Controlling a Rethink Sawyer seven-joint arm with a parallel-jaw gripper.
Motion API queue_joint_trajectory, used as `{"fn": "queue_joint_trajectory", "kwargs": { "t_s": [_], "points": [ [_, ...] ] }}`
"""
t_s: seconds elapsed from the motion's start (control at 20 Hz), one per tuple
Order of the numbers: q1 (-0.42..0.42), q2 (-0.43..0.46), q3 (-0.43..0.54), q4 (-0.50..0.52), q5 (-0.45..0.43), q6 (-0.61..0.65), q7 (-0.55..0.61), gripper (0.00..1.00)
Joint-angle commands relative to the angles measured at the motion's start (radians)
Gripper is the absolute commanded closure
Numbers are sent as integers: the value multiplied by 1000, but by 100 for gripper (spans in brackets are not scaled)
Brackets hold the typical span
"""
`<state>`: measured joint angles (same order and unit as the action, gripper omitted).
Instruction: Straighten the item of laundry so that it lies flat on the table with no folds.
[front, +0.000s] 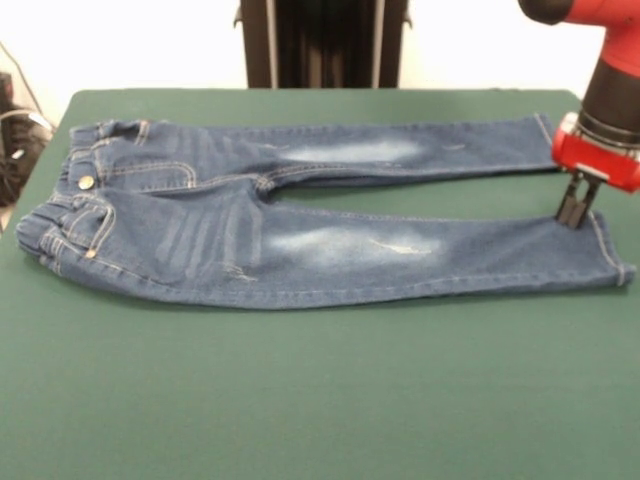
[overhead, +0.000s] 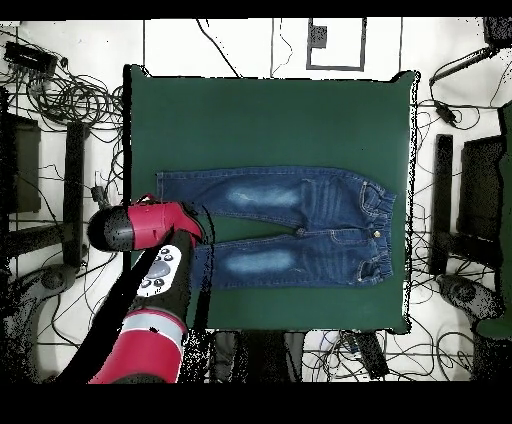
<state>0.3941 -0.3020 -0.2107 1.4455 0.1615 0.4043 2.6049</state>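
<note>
Read from the left of the front view, the jeans (front: 300, 225) lay spread across the middle of the green bench (front: 300, 400), waistband (front: 60, 200) at the left with its metal button (front: 87, 182) showing. The elastic there looked a little gathered and bunched near the bench's left edge. Moving right, the two legs ran side by side, each with a pale faded patch on the thigh, a narrow dark gap opening between them past the crotch. Both legs appeared nearly flat, with only slight ripples.

At the far right, the red and black arm (front: 600, 90) came down over the cuff end. The hand (front: 576, 212) stood with its dark tips at or just above the far edge of the nearer leg, close to the gap between the cuffs. Its fingers looked drawn close together, but whether they pinched the denim could not be told from either view; the overhead view hid the hand under the arm.

The task seemed close to done, at the stage of a final tug or a release at the cuff. The next move probably called for pulling the nearer leg gently outward to take up remaining slack, without dragging the whole garment, and then attending to the waistband.
</note>
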Motion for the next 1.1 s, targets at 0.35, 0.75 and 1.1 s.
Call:
{"fn": "queue_joint_trajectory", "kwargs": {
  "t_s": [0.35,0.75,1.1],
  "points": [
    [-143,-48,60,182,-117,-95,-23,100],
    [-214,-140,112,247,-184,-53,-30,100],
    [-268,-182,140,243,-241,-3,-73,100]
  ]
}}
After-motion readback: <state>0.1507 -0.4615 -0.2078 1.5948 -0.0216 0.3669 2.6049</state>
